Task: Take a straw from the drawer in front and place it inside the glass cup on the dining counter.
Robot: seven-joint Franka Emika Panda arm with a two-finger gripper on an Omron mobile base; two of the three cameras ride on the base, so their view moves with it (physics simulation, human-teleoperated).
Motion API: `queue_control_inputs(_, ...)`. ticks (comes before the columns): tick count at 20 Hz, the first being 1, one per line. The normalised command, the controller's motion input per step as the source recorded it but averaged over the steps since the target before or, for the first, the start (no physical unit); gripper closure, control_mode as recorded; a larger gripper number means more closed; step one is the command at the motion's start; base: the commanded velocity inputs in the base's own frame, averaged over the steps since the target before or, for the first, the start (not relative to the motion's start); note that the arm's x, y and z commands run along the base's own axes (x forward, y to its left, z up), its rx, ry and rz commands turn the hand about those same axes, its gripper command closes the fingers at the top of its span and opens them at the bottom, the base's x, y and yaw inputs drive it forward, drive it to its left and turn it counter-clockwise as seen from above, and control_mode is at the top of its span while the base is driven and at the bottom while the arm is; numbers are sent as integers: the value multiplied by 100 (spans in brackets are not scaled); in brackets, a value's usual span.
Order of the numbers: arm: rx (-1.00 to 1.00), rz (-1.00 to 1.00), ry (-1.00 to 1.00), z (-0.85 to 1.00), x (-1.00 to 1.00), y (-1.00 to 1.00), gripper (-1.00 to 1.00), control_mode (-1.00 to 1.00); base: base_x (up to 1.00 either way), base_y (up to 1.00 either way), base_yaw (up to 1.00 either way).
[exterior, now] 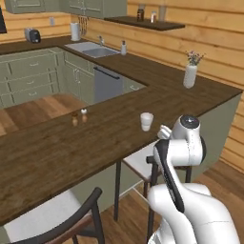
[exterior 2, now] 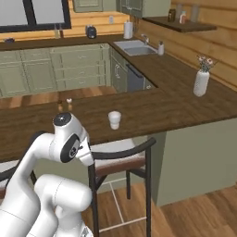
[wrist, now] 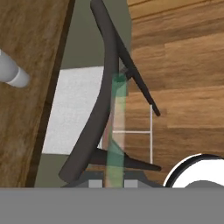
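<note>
A thin pale straw [wrist: 117, 118], see-through and tinted green, rises from between my fingertips in the hand view, and my gripper [wrist: 112, 183] is open around it. The gripper hangs over a chair just off the edge of the dining counter [exterior: 71, 147] [wrist: 26, 43]. The glass cup [exterior: 147, 121] [exterior 2: 114, 120] stands upright on that dark wood slab near its front edge, and in the hand view the glass cup [wrist: 11, 72] lies off to the left, apart from the straw. The drawer is out of the hand view.
A dark chair with a white seat [exterior 2: 122, 155] [wrist: 103, 96] sits directly under the hand. Two small shakers [exterior: 79, 116] stand left of the cup, and a white vase with flowers [exterior: 190, 75] [exterior 2: 201, 82] is at the counter's far right. A second chair [exterior: 71, 214] is at the lower left.
</note>
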Motion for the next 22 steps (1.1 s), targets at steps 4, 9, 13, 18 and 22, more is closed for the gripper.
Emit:
queue_control_inputs(4, 0, 0, 0, 0, 0, 0, 100, 100, 73, 8, 24)
queue_control_inputs(9, 0, 0, 0, 0, 0, 0, 100, 100, 84, 6, 21)
queue_control_inputs(13, 0, 0, 0, 0, 0, 0, 100, 100, 74, 7, 22)
queue_control_inputs(18, 0, 0, 0, 0, 0, 0, 100, 100, 69, 14, 36)
queue_control_inputs(22, 0, 0, 0, 0, 0, 0, 100, 100, 72, 1, 42)
